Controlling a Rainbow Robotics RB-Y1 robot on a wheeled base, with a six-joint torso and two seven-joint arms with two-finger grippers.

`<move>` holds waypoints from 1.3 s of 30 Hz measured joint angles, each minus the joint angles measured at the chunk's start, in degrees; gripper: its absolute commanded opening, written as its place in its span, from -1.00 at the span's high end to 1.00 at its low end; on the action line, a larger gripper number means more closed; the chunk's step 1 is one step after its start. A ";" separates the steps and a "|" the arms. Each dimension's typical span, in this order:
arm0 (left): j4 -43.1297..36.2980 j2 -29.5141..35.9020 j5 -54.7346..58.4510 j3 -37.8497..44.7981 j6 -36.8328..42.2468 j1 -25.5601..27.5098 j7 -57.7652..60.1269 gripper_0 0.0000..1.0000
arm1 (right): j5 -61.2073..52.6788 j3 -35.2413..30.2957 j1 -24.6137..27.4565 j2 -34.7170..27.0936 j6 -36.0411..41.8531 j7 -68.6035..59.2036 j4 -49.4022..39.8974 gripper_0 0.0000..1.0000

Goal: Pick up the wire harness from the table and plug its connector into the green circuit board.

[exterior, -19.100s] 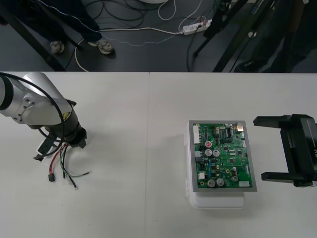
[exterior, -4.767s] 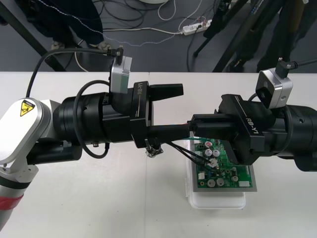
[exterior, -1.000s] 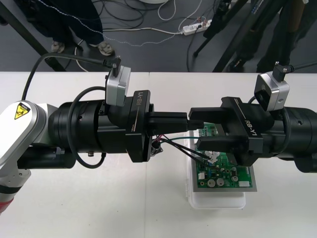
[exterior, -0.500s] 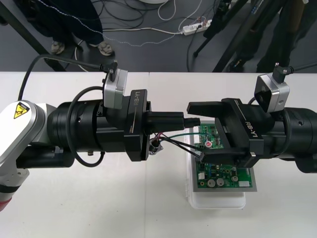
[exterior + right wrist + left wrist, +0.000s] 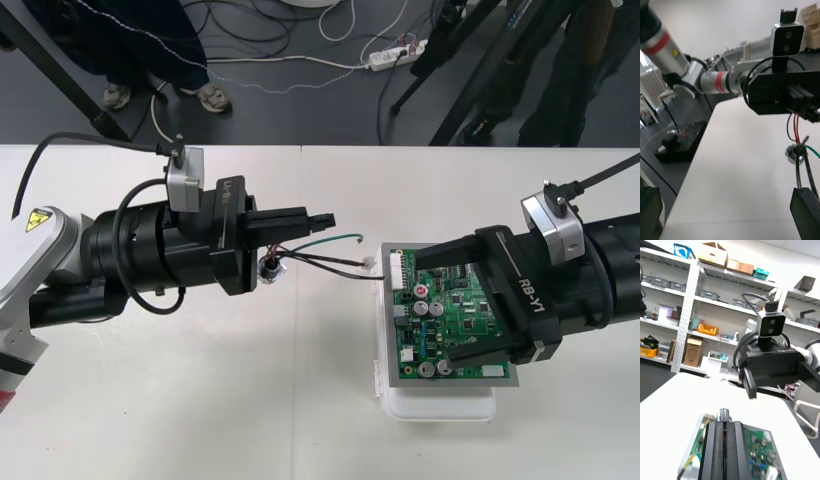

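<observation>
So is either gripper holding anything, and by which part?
The left gripper holds the wire harness by its black plug end; the open right gripper holds nothing.

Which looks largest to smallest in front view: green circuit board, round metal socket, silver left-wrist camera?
Largest: green circuit board.
Middle: silver left-wrist camera, helped by sitting nearer the lens.
Smallest: round metal socket.
</observation>
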 measured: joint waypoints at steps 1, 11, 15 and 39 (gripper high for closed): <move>1.22 0.00 0.51 0.14 -0.92 -0.02 -0.16 1.00 | 0.95 -0.71 -0.25 -0.33 -0.86 0.00 0.00 -1.00; 15.08 0.02 3.28 0.27 -11.24 -2.05 -6.46 1.00 | 11.66 -4.32 -2.48 -5.93 -2.87 -0.01 0.02 -1.00; 19.40 0.02 3.31 0.27 -14.34 -3.38 -13.97 1.00 | 16.98 -5.33 -2.55 -8.34 -2.88 -0.01 0.02 -1.00; 41.34 -1.95 3.25 -7.41 -23.88 -11.97 -26.58 1.00 | 48.07 -4.87 -0.83 -14.55 -2.98 0.01 -3.87 -1.00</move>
